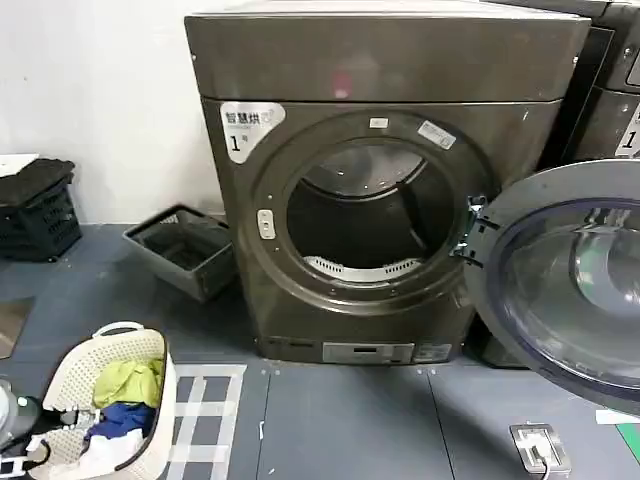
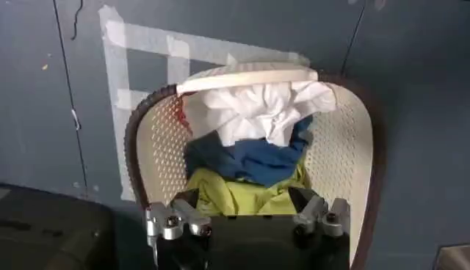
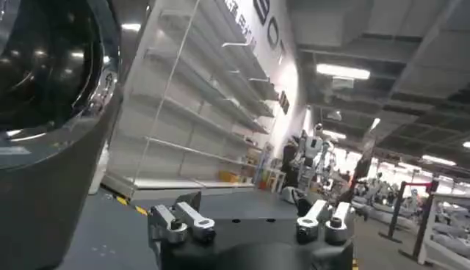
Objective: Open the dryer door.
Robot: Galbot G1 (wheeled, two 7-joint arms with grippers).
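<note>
Left end effector [image 2: 248, 219]: mine, fingers apart, over laundry basket [image 2: 345, 147]. Right end effector [image 3: 250, 224]: apart, beside dryer door [image 1: 570, 280], swung wide. Opening done; withdrawal next.

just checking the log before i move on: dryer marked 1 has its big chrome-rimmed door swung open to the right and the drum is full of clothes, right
Not quite. The head view shows the dark bronze-grey dryer with its chrome-rimmed porthole door swung open to the right, but the drum looks empty. The clothes sit in the white perforated laundry basket on the floor.
</note>
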